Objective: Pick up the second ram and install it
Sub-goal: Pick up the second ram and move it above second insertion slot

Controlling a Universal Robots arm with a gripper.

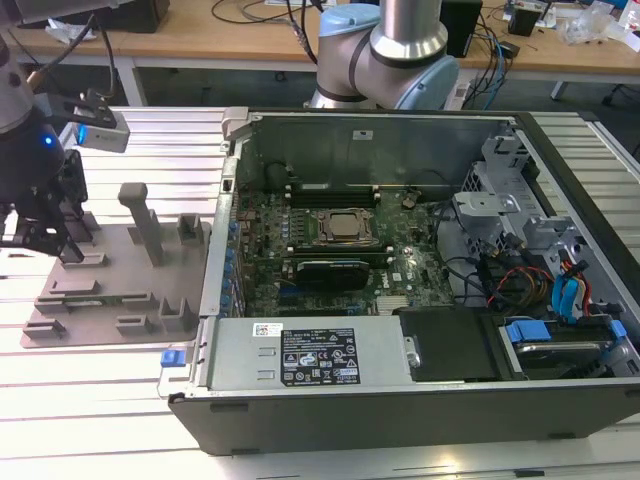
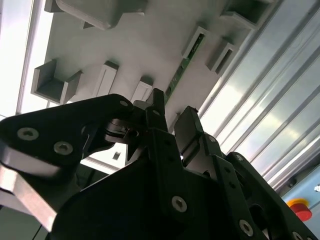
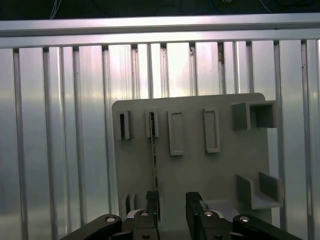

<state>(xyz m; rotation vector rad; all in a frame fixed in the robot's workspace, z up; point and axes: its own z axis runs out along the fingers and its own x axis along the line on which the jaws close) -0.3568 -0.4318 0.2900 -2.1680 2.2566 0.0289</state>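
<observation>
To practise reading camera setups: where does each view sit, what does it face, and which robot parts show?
Exterior view: off the arm, above computer case and holder tray; arm and gripper show.
First wrist view: on the wrist, square onto the tray; gripper fingers show.
Second wrist view: behind the gripper, slanting at the tray.
Both wrist views share the second ram.

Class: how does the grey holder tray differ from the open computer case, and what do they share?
The holder tray is pale grey and low; the computer case is dark and deep-walled. The tray carries a thin ram stick on edge; the case houses a broad green motherboard lying flat. Both rest on the ribbed table.
</observation>
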